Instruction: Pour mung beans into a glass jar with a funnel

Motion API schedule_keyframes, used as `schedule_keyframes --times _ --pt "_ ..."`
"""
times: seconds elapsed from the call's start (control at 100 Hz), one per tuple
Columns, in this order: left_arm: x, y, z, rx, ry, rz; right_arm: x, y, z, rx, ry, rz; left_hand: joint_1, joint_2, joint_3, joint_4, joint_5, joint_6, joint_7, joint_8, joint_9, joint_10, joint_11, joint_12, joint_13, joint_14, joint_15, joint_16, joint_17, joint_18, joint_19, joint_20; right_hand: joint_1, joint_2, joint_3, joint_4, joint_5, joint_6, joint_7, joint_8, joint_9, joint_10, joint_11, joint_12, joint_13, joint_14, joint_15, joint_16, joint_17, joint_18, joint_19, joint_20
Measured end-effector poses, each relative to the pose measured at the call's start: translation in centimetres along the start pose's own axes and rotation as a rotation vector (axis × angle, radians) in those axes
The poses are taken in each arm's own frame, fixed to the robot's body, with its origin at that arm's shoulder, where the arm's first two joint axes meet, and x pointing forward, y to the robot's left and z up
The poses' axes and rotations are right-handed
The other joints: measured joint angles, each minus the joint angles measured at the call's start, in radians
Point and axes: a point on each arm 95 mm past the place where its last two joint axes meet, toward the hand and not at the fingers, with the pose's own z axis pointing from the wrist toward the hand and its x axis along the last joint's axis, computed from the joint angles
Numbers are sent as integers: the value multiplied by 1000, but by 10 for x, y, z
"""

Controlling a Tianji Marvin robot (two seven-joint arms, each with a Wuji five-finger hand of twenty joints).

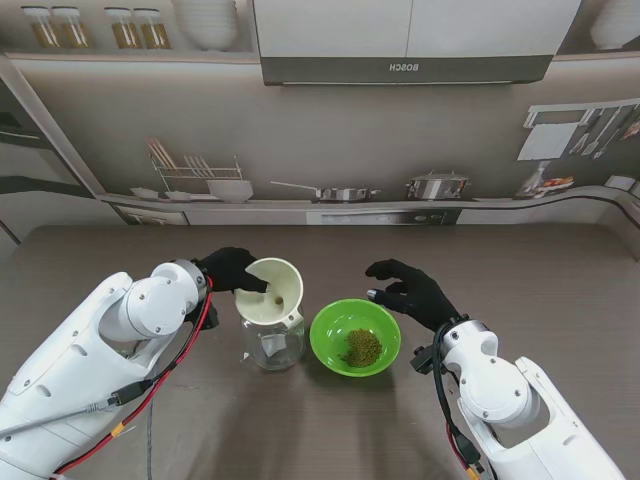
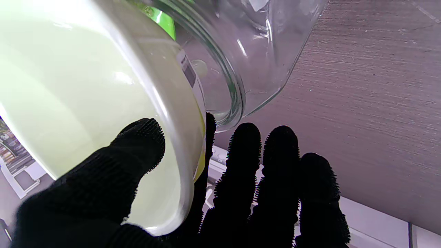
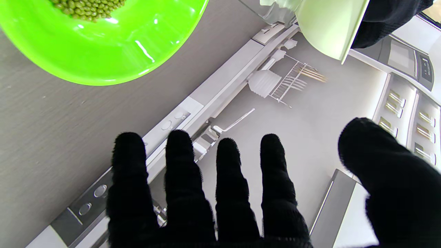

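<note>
One glass jar (image 1: 272, 345), one pale funnel (image 1: 272, 290) seated in its mouth, one green bowl (image 1: 355, 338) w/ a small heap of mung beans (image 1: 362, 347). Left hand (image 1: 230, 268) pinches the funnel rim, thumb inside. Right hand (image 1: 412, 292) hovers just beyond the bowl, fingers spread, holding nothing. Bowl sits between the 2 hands, just beside the jar. Grey-brown wood-grain table (image 1: 520, 270); printed kitchen backdrop (image 1: 400, 130) behind.
</note>
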Motion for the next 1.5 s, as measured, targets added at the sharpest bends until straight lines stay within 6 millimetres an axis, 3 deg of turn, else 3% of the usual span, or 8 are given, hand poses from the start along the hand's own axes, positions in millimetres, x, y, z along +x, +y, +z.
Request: schedule_keyframes --times 0.34,0.55,0.7,1.12,1.29,1.31,1.5 --pt "1 -1 -3 4 6 -4 0 0 0 0 0 6 -22 7 -55 1 -8 1 -34 -12 0 0 -12 -13 0 0 -11 -1 0 0 0 0 0 0 0 0 0 0 0 0 0 0 0 0 0 0 0 0 0 0 0 0" --pt "2 -3 -5 11 8 1 0 0 1 0 0 9 -20 20 -107 2 -40 63 -99 -52 -14 0 -44 -43 -11 0 -67 -27 0 0 -11 0 0 0 0 0 0 0 0 0 0 0 0 0 0 0 0 0 0 0 0 0" --pt "1 -4 -5 10 10 8 0 0 1 -1 0 10 -20 20 -131 2 -51 74 -139 -79 -34 3 -92 -93 -38 2 -143 -73 -24 -1 -64 -3 0 0 0 0 0 0 1 0 0 1 0 0 2 0 0 0 0 0 0 0" --pt "-1 -4 -12 26 13 19 0 0 1 0 1 11 -20 45 -222 3 -203 86 -307 -261 -146 11 -326 -418 -174 20 -491 -284 -126 -12 -351 -121 0 0 0 0 0 1 5 0 0 1 0 0 2 0 0 0 0 0 0 0" --pt "-1 -5 -16 41 24 12 0 0 1 1 1 11 -20 45 -260 3 -251 87 -323 -295 -209 11 -364 -505 -236 21 -584 -365 -155 -22 -474 -180 0 0 0 0 0 1 5 0 0 1 0 0 2 0 0 0 0 0 0 0" --pt "-1 -6 -17 45 25 11 1 0 1 1 1 11 -21 61 -263 21 -251 87 -326 -298 -213 11 -375 -517 -241 21 -597 -371 -161 -23 -495 -185 0 0 0 0 0 1 5 0 0 1 0 0 2 0 0 0 0 0 0 0" --pt "-2 -10 -24 101 37 -13 1 0 1 2 1 11 -21 80 -301 21 -289 72 -335 -318 -274 3 -393 -593 -301 21 -679 -444 -179 -35 -652 -242 0 0 0 0 0 1 5 0 0 2 0 0 2 0 0 0 0 0 0 0"
